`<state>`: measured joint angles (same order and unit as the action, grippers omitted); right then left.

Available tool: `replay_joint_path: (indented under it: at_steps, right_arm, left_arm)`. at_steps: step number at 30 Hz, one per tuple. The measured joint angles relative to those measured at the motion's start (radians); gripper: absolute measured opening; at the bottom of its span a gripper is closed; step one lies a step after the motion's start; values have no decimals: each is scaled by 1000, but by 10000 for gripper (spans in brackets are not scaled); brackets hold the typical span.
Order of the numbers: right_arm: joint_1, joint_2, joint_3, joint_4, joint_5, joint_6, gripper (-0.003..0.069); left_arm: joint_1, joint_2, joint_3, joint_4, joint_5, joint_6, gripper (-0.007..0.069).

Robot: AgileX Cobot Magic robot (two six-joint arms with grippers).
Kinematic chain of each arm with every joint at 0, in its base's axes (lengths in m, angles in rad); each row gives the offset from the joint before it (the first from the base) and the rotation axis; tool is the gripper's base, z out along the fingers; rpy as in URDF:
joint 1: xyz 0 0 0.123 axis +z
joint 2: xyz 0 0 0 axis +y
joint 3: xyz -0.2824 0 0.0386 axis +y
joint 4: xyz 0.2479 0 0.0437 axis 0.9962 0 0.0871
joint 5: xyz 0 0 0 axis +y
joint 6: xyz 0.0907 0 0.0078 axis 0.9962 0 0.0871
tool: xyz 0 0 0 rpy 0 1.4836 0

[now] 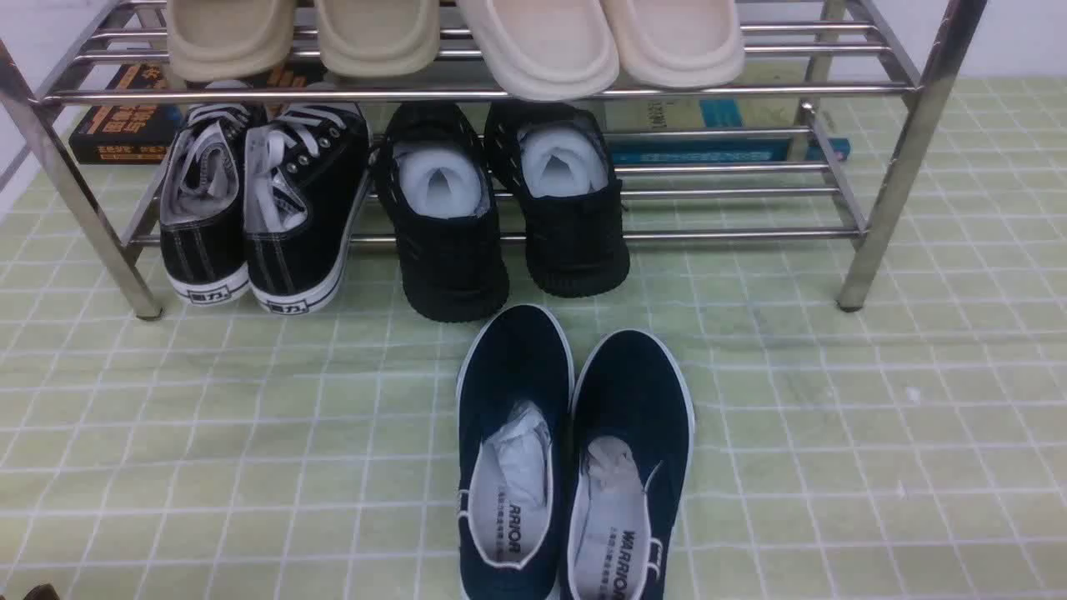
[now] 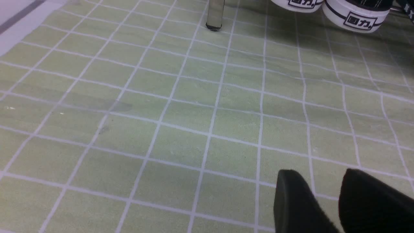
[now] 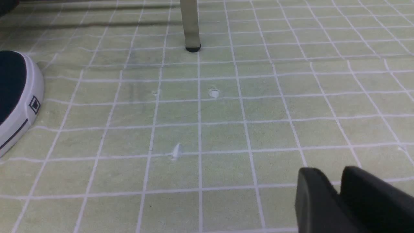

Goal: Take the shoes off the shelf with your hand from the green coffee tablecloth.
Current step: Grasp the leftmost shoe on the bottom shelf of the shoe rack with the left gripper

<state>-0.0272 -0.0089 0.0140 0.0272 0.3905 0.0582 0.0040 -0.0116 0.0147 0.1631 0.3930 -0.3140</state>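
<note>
The shoes (image 1: 262, 208) are found on the lower tier of the shelf (image 1: 500, 90), at its end on the robot's left. They are set side by side and touching, with the all-black knit sneakers (image 1: 500, 217) just beside them toward the right arm. Their long axes are laid front to back. The toes are pushed in under the upper tier, and the white-edged heels are turned outward, overhanging the front bar above the green coffee tablecloth (image 1: 250, 433).

From the left gripper (image 2: 321, 176) the pair is met heel-first. In the left wrist view the two white heel ends (image 2: 355, 16) are seen straight ahead of the fingertips and well apart from them. Only bare cloth lies between, and a shelf leg (image 2: 215, 13) stands farther out on the robot's left. The fingers are held parted, with cloth showing in the gap and nothing gripped.

The right gripper (image 3: 334, 174) is partly open on nothing, its fingers slightly apart. Off toward the left arm from it only the toe of a navy slip-on (image 3: 16, 97) is seen, and none of the task's pair.

The left gripper is therefore judged the nearer one. A forward reach along the shoes' length, ending at the heels, is what the coming move is taken to call for.
</note>
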Motion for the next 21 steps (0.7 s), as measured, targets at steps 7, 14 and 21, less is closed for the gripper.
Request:
replay_joint_path:
  at_steps: [7, 14, 21]
  right_arm:
    - [0, 0, 0, 0, 0, 0, 153]
    - [0, 0, 0, 0, 0, 0, 163]
    - [0, 0, 0, 0, 0, 0, 164]
  left_arm:
    - [0, 0, 0, 0, 0, 0, 242]
    - [0, 0, 0, 0, 0, 0, 242]
    - [0, 0, 0, 0, 0, 0, 242]
